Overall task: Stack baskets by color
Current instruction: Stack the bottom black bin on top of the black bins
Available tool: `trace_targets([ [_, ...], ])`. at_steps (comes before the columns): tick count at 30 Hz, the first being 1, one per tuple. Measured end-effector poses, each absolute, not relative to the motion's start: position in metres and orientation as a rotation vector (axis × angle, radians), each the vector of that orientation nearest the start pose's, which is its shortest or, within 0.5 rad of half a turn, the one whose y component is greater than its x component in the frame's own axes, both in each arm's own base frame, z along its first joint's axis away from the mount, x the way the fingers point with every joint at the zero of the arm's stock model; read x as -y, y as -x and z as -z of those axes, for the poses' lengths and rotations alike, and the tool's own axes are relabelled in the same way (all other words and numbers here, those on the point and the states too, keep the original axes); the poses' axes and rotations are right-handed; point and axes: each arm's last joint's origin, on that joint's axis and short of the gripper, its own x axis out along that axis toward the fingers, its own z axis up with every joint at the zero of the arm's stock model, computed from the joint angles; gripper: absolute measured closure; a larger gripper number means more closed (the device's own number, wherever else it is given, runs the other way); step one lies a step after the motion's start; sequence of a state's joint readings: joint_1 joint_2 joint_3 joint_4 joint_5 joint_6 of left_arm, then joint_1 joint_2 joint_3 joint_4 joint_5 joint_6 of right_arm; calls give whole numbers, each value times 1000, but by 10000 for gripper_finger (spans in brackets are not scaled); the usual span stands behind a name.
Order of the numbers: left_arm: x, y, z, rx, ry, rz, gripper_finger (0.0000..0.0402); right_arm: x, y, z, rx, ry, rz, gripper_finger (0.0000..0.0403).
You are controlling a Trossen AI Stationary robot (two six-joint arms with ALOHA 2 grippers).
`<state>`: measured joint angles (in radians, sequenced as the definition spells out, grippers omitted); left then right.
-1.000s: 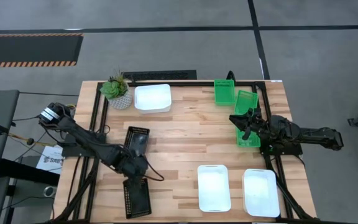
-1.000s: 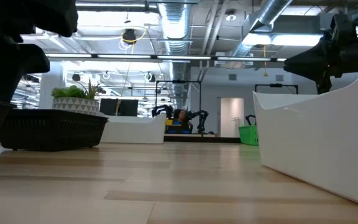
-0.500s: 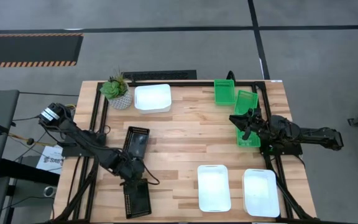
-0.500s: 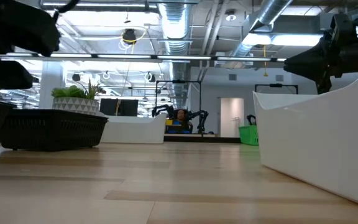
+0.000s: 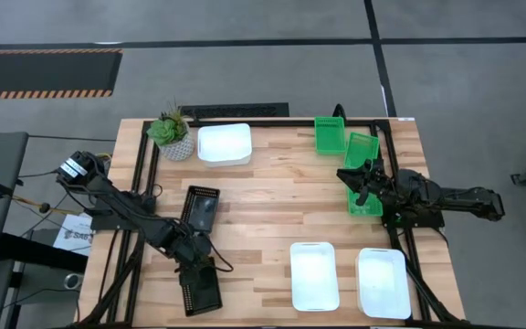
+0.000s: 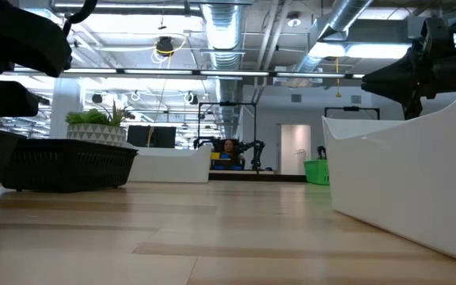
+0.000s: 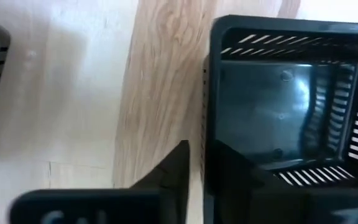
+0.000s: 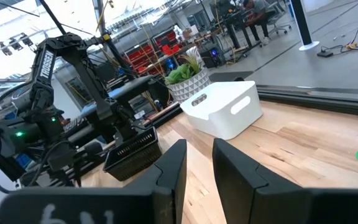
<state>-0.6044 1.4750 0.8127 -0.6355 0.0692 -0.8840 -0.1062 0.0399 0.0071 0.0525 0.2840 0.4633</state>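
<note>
Left wrist view shows my left tool (image 7: 194, 165) straddling the short end wall of a black mesh basket (image 7: 284, 99): one finger outside on the wood, the other inside the tray, the two drawn in on that thin rim so I am pinching it. From above, this tool (image 5: 196, 266) sits at the end of the nearer black basket (image 5: 201, 291), the end that faces the second black basket (image 5: 200, 206), which lies just beyond me toward the far side of the table (image 5: 272, 201).

I judge the basket light and fairly stiff, a thin slotted plastic shell with a glossy floor. Its wall may flex a little and slip under a pinch at one end, so the tray will likely hang tilted when lifted. The rim is the sensible hold, since the slots give some bite and the floor is too smooth and flat to grasp.

Further out, two white baskets (image 5: 314, 274) lie to my right along the near edge, and a third white one (image 5: 224, 143) sits at the far edge beside the potted plant (image 5: 171, 133).

My right tool (image 5: 362, 178) waits with fingers spread by the green baskets (image 5: 362, 151) on the far right.
</note>
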Motion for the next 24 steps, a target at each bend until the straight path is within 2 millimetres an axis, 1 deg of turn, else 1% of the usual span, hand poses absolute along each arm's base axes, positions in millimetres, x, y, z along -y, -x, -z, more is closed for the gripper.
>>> trace_targets([
  [2,144,-205,-170,-1402,384,-16,388,19,-97,-168,109,-459,379,298],
  [3,144,-205,-170,-1402,384,-16,394,19,-97,-168,110,-459,379,298],
  [6,145,-206,-171,-1401,380,-9,398,19,-97,-168,110,-459,379,298],
  [9,147,-209,-178,-1389,368,37,400,19,-97,-168,109,-459,379,298],
  [15,144,-223,-201,-1384,336,95,401,19,-97,-168,110,-459,379,298],
  [20,131,-234,-224,-1399,253,171,401,19,-97,-168,110,-459,379,298],
  [24,110,-239,-240,-1448,142,201,401,19,-97,-168,109,-459,379,298],
])
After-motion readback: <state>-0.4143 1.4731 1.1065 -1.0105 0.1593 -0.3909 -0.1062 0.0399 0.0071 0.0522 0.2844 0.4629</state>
